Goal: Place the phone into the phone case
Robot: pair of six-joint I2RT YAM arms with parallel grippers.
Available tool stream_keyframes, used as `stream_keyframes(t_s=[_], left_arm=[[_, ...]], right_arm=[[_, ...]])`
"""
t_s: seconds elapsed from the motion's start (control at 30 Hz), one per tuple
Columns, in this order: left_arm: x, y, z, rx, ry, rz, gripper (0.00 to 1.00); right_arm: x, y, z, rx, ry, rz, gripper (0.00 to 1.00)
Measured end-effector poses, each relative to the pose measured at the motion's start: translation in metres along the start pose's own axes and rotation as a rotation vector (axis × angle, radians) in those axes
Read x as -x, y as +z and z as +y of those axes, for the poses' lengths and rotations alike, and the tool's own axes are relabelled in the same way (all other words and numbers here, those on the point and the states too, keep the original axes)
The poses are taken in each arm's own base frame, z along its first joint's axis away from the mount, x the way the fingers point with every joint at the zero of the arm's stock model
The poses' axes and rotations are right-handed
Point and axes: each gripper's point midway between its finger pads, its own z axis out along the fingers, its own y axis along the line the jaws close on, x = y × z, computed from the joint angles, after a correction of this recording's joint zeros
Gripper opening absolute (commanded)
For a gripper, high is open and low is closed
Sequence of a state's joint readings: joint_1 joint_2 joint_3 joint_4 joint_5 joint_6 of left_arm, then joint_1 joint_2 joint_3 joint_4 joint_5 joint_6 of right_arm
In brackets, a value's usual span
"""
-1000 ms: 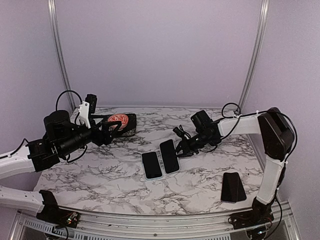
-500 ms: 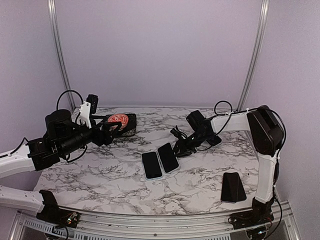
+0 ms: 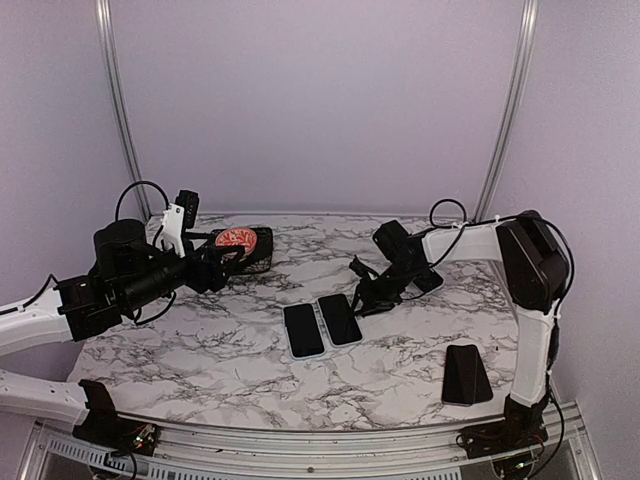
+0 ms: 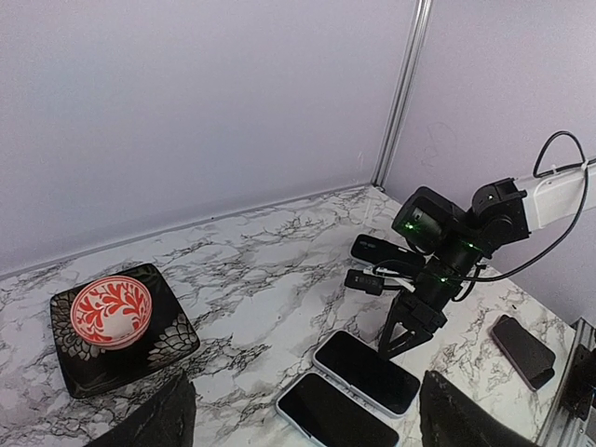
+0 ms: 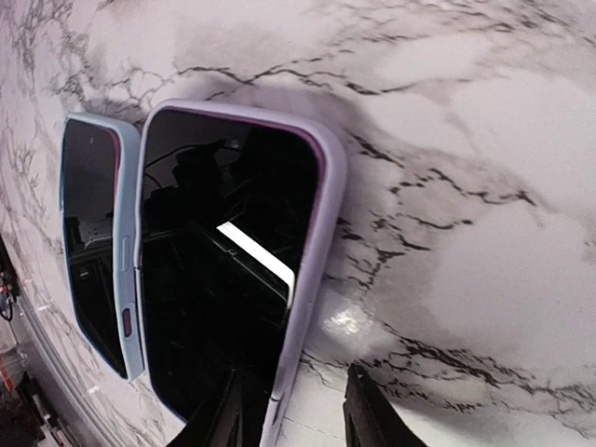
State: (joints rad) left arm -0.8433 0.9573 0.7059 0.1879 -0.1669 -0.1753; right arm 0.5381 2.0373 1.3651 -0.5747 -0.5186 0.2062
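Released since a second ago, the phone (image 3: pixel 340 319) now lies flat in its case.
Right gripper (image 3: pixel 364 299) parted at its end; left gripper (image 3: pixel 222 262) wide, empty. Two cased phones touch; second (image 3: pixel 303 330). One bowl (image 3: pixel 238 239) on one plate (image 3: pixel 262 250), marble surface (image 3: pixel 220 350).

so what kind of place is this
Likely a robot test cell, not a home: plain lavender wall panels on metal framing, a marble-patterned table, and two bolted arms working over cased phones.
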Motion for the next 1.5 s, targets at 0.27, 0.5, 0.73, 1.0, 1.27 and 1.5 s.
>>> stream_keyframes(t_s=[0.27, 0.5, 0.73, 1.0, 1.27, 1.5], left_arm=[[-0.001, 0.001, 0.002, 0.007, 0.000, 0.004, 0.84], [-0.002, 0.002, 0.003, 0.009, 0.000, 0.006, 0.84], [-0.005, 0.003, 0.003, 0.011, 0.002, 0.017, 0.84], [-0.011, 0.006, 0.005, 0.018, 0.005, 0.038, 0.84], [-0.012, 0.007, 0.005, 0.019, 0.006, 0.042, 0.84], [-0.015, 0.009, 0.006, 0.022, 0.008, 0.052, 0.84]], right_arm=[[0.039, -0.065, -0.022, -0.328, -0.050, -0.175, 0.53], [0.102, -0.148, -0.064, -0.763, -0.074, -0.390, 0.60], [0.105, -0.124, -0.130, -0.851, -0.039, -0.268, 0.34], [0.094, -0.105, -0.158, -0.748, 0.008, -0.198, 0.27], [0.089, -0.089, -0.163, -0.723, -0.003, -0.162, 0.17], [0.090, -0.086, -0.164, -0.719, -0.021, -0.154, 0.00]])
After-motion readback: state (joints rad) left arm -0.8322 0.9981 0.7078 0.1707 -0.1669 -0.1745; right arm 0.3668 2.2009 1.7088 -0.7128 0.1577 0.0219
